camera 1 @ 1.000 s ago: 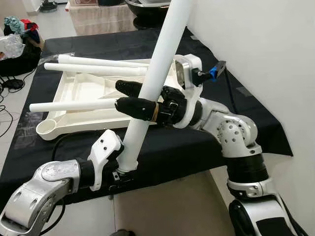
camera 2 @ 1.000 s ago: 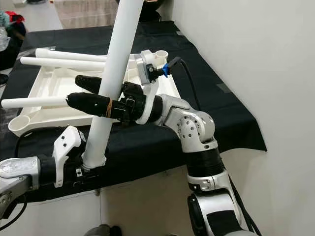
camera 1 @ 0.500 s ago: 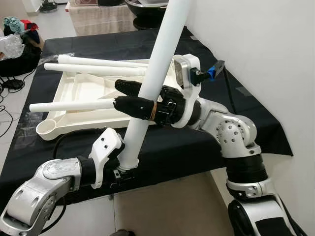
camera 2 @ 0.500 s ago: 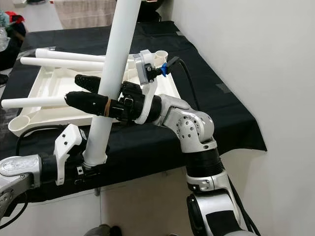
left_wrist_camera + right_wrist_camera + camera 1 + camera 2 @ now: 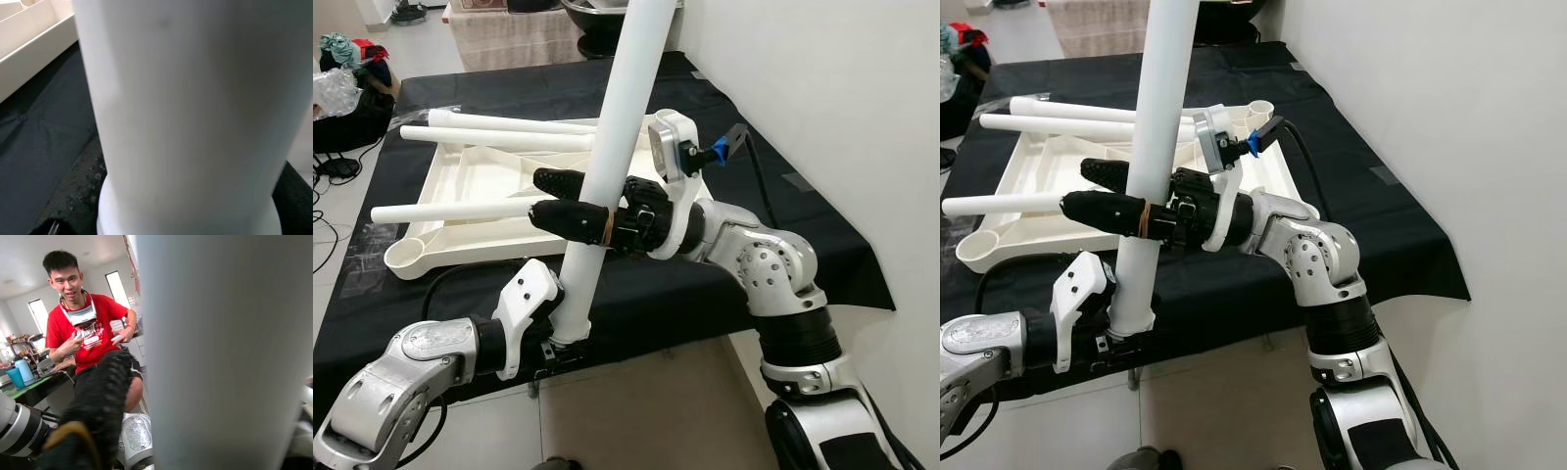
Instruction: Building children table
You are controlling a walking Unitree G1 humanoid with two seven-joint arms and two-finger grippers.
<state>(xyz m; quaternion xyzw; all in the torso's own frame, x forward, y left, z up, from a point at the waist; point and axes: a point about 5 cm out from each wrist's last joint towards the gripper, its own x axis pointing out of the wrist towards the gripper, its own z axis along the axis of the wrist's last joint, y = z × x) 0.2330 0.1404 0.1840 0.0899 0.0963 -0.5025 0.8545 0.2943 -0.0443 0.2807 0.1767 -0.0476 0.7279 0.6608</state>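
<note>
A long white table leg [image 5: 617, 117] stands steeply tilted over the front edge of the black-clothed table [image 5: 646, 289]. Its lower end sits in my left gripper [image 5: 556, 341], which is shut on it; the leg [image 5: 186, 112] looms close in the left wrist view. My right gripper [image 5: 536, 194] reaches in from the right at mid-height, one black finger either side of the leg, shut on it. Behind lies the upside-down white tabletop [image 5: 475, 181] with three legs lying over it, one near its front edge [image 5: 450, 210] and two across the back [image 5: 504, 131].
A white wall runs close along the right. Bags and clutter [image 5: 347, 69] sit on the floor at the back left. A seated person in a red shirt [image 5: 90, 333] appears in the right wrist view, beyond the leg.
The held leg has swung more upright, its top moving left. My right gripper has shifted left with it; my left gripper stays at the leg's foot.
</note>
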